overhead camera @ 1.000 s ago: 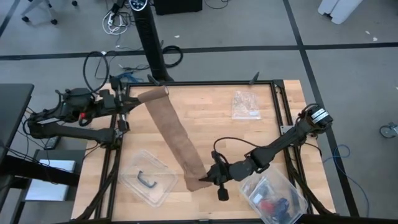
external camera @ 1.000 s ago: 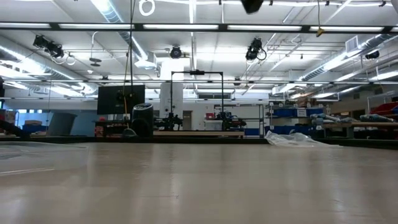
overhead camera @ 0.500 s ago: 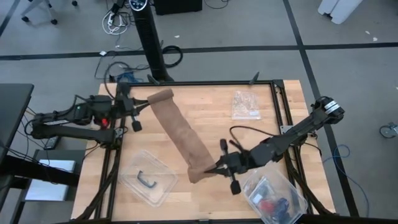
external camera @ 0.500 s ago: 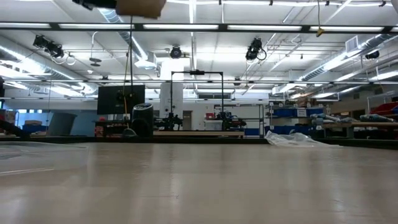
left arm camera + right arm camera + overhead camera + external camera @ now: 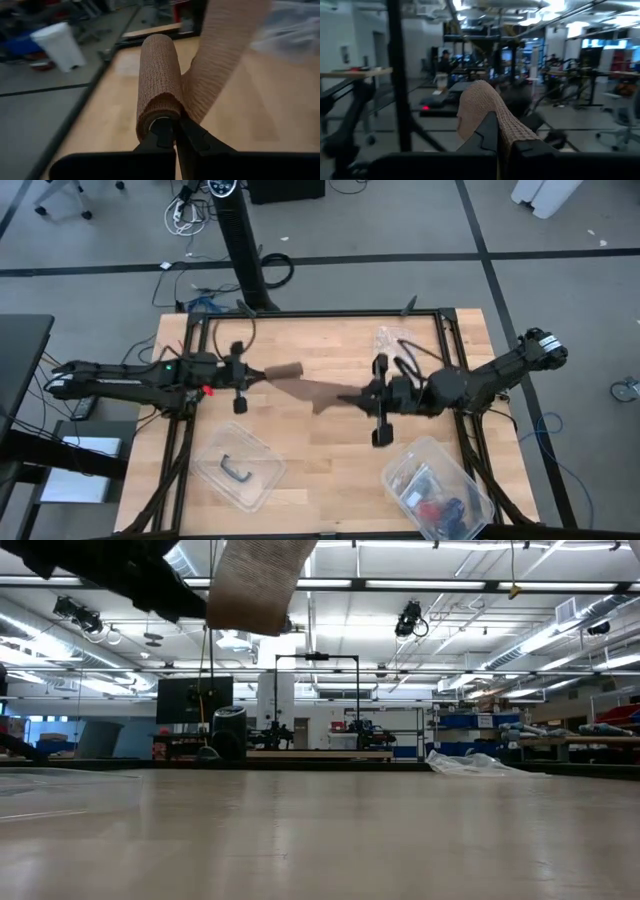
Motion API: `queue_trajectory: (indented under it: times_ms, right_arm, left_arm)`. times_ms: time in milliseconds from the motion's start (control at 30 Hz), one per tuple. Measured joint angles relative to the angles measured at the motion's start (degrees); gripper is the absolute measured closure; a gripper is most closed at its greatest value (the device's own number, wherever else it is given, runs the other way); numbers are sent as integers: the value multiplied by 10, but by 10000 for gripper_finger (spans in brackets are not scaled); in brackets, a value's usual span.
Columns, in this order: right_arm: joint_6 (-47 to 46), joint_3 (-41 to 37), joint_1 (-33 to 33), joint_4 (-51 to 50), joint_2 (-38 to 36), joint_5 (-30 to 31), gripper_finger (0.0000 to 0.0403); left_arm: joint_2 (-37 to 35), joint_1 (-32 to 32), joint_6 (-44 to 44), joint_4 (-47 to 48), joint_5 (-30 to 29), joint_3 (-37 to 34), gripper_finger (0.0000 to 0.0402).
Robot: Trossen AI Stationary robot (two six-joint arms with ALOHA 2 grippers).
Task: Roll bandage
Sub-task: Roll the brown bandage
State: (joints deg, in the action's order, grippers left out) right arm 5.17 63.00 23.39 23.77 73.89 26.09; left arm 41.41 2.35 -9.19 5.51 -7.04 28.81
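A second earlier the bandage had been held up between both grippers as a long band slanting from eleven o'clock over the table down to six o'clock; by now it was stretched short across the centre, its left part wound into a small roll. The left gripper had come in from the nine o'clock edge toward the middle, its jaws clamped on the rolled end. The right gripper had risen from six o'clock to just right of centre, jaws clamped on the other end of the band.

The table was pale wood in a black frame. A clear tub with a black handle sat at seven o'clock, a clear bin of small items at five o'clock, and a clear bag at one o'clock. Grey floor with dark seams and loose cables lay around it.

The low view showed the bandage hanging in at its top over a bare tabletop, with a workshop of benches and ceiling lights behind. The left wrist view showed the roll upright above the closed fingers. The right wrist view showed fabric draped over the fingers.
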Motion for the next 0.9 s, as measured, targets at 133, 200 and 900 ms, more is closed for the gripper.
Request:
queue_trajectory:
  times_ms: [133, 200, 900]
  right_arm:
    - [0, 0, -32, 0, -13, -2, 403]
    - [0, 0, -47, 0, -19, -3, 403]
    - [6, 168, -205, -233, -14, -21, 403]
  left_arm:
    - [52, -15, 15, -45, 42, -9, 401]
    - [82, -26, 20, -66, 59, -10, 401]
    - [194, -188, 23, -250, 122, 3, 401]
